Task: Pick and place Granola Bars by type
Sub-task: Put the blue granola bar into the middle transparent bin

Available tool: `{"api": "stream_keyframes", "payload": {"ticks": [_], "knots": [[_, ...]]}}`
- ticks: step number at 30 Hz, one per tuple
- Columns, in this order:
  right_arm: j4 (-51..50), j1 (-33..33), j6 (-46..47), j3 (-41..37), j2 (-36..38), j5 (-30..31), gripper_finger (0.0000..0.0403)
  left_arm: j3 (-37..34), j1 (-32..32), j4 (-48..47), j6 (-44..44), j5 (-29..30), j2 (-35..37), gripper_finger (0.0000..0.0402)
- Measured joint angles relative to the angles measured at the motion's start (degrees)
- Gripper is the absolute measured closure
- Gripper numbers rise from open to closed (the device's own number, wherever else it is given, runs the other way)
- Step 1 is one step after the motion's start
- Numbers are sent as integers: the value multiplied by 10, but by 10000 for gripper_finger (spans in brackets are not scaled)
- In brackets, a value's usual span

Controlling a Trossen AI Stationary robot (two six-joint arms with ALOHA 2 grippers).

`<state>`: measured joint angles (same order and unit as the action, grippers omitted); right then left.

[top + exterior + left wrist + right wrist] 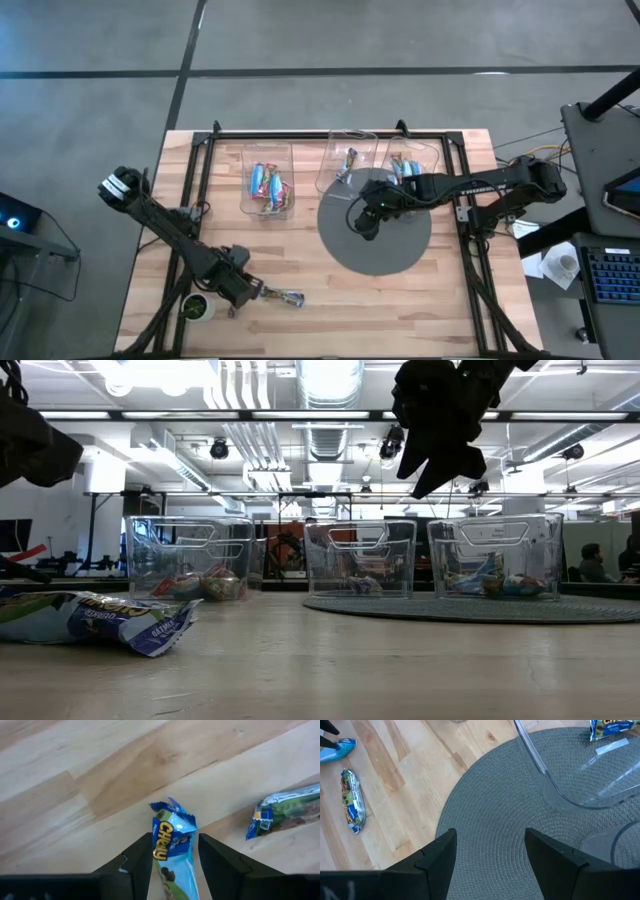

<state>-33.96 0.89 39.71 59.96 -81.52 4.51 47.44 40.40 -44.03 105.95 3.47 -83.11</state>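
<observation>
Left claw (175, 865) at 7 o'clock on the bench (330, 290), part open over a light blue bar (172, 837) whose crimped end juts past the fingertips. Second bar (291, 297), green and blue, flat on the wood just beside it toward 5 o'clock, seen also from the left wrist (287, 812) and from the right wrist (352, 801). Right claw (490, 852) released and bare, hanging above the grey mat (400, 250) near centre. Three clear bins along the 12 o'clock edge: left bin (267, 150) with red and blue bars, middle bin (345, 135) with one bar, right bin (425, 150) with blue bars. Judged light, soft and crinkly, with slick foil likely to slide or buckle; best taken across the body at mid-length, narrow sides between the fingers, not by the crimped ends. Loose bar, lying flat, likely to call for a low, square approach.
</observation>
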Motion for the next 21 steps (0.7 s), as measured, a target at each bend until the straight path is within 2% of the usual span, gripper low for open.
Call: {"api": "stream_keyframes", "payload": {"ticks": [4, 13, 21], "knots": [[0, 0, 2, -3, 0, 0, 179, 0, 0, 3, 0, -20, 0, 254], [0, 0, 4, -11, 0, 0, 179, 0, 1, 4, -8, -41, 0, 194], [0, 0, 4, -11, 0, 0, 179, -1, 6, 9, -9, -45, -5, 188]]}}
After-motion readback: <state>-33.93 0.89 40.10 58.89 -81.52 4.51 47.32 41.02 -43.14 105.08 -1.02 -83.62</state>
